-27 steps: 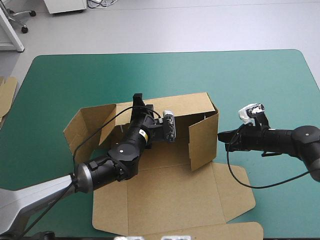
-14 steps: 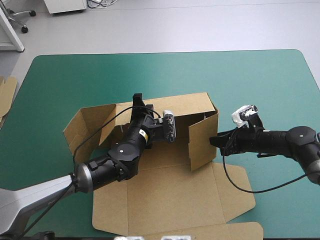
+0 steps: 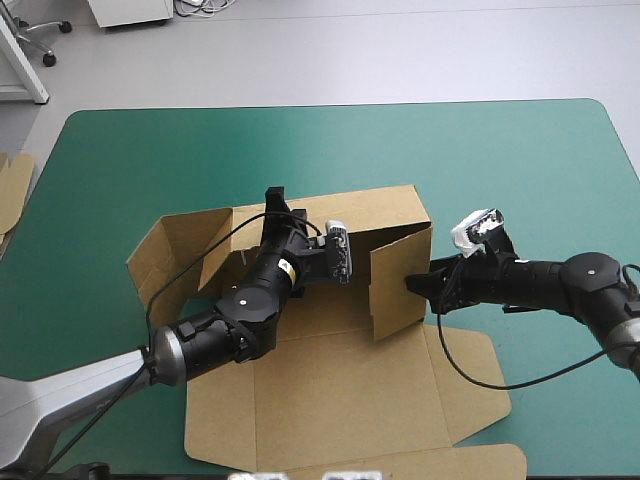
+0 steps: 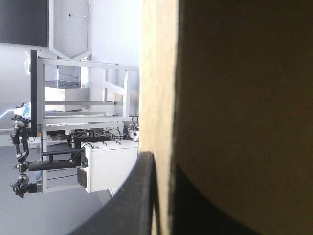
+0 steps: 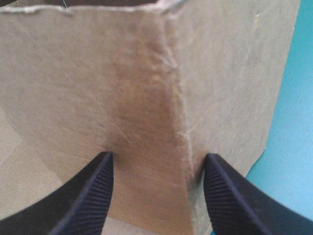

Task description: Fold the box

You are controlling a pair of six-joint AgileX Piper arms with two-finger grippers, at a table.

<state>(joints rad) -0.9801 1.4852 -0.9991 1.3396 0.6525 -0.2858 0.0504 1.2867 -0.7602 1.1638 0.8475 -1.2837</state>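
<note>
The brown box (image 3: 340,390) lies mid-table with its lid flat toward the near edge and its back wall (image 3: 385,210) raised. My left gripper (image 3: 275,197) is at the top of that back wall and shut on it. In the left wrist view the board's edge (image 4: 157,98) runs up beside one black finger (image 4: 139,196). The right side wall (image 3: 398,285) stands upright. My right gripper (image 3: 418,284) is open, with both fingertips against this wall's outer face. In the right wrist view that wall (image 5: 146,88) lies just ahead of the right gripper (image 5: 157,161), a crease running down between the spread fingers.
The box's left flaps (image 3: 165,250) splay outward. A strip of more brown board (image 3: 12,190) shows at the table's left edge. The teal-green cover (image 3: 500,160) stretches beyond and to the right of the box.
My right gripper has moved left up to the side wall and gone from shut to open. The wall has swung a little inward. The left arm has stayed still.
</note>
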